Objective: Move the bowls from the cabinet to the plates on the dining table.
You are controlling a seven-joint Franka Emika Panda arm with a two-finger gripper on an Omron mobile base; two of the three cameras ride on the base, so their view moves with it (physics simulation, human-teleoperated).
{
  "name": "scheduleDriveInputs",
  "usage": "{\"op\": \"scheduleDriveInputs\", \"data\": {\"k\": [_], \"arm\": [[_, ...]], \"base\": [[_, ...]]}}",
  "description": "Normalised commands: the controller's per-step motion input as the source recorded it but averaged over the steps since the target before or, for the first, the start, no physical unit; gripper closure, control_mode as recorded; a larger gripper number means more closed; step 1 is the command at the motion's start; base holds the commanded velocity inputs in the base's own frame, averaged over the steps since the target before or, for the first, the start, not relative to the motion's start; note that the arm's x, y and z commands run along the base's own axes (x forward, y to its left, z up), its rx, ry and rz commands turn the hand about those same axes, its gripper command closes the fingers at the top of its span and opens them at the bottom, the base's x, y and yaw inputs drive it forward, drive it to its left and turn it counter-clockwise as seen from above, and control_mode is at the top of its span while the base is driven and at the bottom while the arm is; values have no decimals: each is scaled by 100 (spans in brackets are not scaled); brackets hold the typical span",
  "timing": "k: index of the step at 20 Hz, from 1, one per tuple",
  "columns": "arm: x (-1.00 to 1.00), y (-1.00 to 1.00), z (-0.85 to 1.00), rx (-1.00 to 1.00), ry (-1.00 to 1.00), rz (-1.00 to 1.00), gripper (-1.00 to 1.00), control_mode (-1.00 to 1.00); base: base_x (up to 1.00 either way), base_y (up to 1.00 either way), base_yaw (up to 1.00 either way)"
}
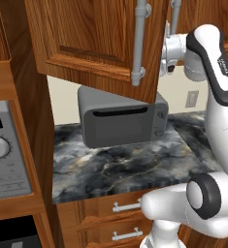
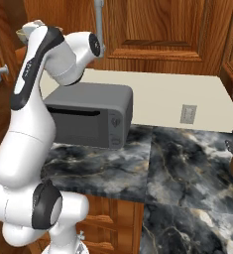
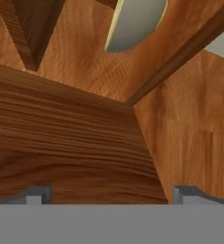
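My fingertips point(image 3: 35, 194) stand wide apart with nothing between them, so my gripper point(image 3: 111, 195) is empty and open as far as it goes. Just past them runs a broad plank of reddish-brown wood point(image 3: 61, 138), its grain in long dark streaks; I take it for the shelf or floor inside the cabinet point(image 1: 96, 43), though I cannot tell which board it is from this tilted look.

Further in, well apart from my tips, the edge of a bowl point(image 3: 132, 24) shows: a smooth grey-olive outer wall curving away, with a thin pale yellowish rim along one side. It sits in the cabinet against warm orange-brown panels. Whether the second bowl stands beside it I cannot tell.

Judging by its look, the bowl is hard, glazed and rigid, light enough for me, but slick and liable to chip if knocked against the wood. The rim seems the sensible hold: one finger inside, one outside, pinching the wall where it is thin, rather than trying to span the whole round body, which could squirt out of smooth pads.

From the base views, my hand is up in the cabinet behind the open raised-panel door point(image 1: 86, 58) with its long silver bar handle point(image 1: 139, 41). Below it a boxy matte grey toaster oven point(image 1: 120, 118) sits on a dark marbled counter point(image 1: 125, 167) veined white, over wooden drawers with short silver pulls point(image 1: 126, 207).
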Motion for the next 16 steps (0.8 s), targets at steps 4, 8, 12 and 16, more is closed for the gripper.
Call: {"op": "scheduleDriveInputs", "data": {"k": [4,8,12,16], "arm": [[-46,0,2,10,2,5,-100,-100],[-48,7,-1,7,2,5,-100,-100],[-41,26,-6,3,2,7,-100,-100],[-41,31,-12,4,1,7,-100,-100]], "base": [[0,0,0],[0,0,0],[0,0,0],[0,0,0]]}}
